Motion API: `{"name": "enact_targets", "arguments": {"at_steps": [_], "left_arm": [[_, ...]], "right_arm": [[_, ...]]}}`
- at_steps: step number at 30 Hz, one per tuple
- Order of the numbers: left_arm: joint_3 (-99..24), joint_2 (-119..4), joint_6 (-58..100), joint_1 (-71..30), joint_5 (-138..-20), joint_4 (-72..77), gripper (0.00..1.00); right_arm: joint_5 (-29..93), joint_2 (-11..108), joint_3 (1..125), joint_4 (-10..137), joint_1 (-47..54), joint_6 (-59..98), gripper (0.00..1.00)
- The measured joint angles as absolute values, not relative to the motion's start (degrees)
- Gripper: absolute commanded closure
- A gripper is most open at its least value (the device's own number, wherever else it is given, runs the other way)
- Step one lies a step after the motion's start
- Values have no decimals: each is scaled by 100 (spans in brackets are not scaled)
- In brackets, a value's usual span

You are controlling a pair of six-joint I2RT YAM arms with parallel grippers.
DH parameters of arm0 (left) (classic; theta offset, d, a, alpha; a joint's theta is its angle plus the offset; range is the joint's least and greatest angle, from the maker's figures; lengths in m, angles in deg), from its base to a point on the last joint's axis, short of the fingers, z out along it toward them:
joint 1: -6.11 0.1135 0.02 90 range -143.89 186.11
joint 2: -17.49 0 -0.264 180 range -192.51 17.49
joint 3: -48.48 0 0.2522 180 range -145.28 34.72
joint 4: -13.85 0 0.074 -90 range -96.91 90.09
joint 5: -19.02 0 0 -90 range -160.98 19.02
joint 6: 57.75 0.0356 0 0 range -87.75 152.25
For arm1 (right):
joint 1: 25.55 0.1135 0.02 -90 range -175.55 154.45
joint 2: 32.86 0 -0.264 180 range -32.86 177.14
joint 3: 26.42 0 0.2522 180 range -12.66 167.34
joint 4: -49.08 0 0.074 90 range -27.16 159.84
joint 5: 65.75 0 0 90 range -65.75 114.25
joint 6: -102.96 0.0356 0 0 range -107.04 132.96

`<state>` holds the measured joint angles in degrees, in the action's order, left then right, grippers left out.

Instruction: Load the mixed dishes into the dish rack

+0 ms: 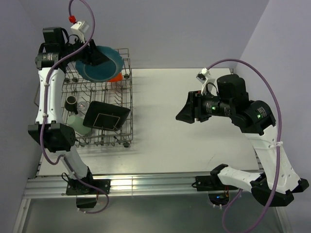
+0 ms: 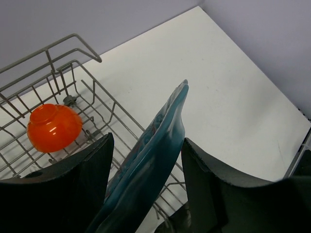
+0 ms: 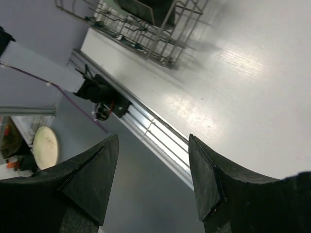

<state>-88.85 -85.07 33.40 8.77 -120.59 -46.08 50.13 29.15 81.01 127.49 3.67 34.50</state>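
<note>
The left hand (image 2: 146, 141) gripped the teal scalloped plate (image 2: 167, 121) on edge above the dish rack (image 1: 127, 90); the right hand (image 3: 153, 160) hung open, empty, over the counter (image 3: 252, 73).

Rack (image 1: 130, 97) at counter's (image 1: 194, 145) left edge. Inside: bowl (image 1: 114, 77) far, square plate (image 1: 106, 116) near-right, mug (image 1: 72, 101) and cup (image 1: 77, 124) left. Round plate (image 1: 104, 65) above far end.

Glossy orange bowl (image 2: 53, 127), metal-wire dish rack (image 1: 127, 92)
</note>
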Motion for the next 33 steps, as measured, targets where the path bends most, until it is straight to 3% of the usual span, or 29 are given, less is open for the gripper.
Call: {"name": "enact_targets", "arguments": {"at_steps": [11,33], "left_arm": [[-8469,-9375,3458,885,-12011,-3950,100],[-7702,-9875,3609,682,-11438,-2829,100]], "right_arm": [[4338,3165,8247,12829,609,3076,33],[3993,3477,8250,12827,555,2951,33]]}}
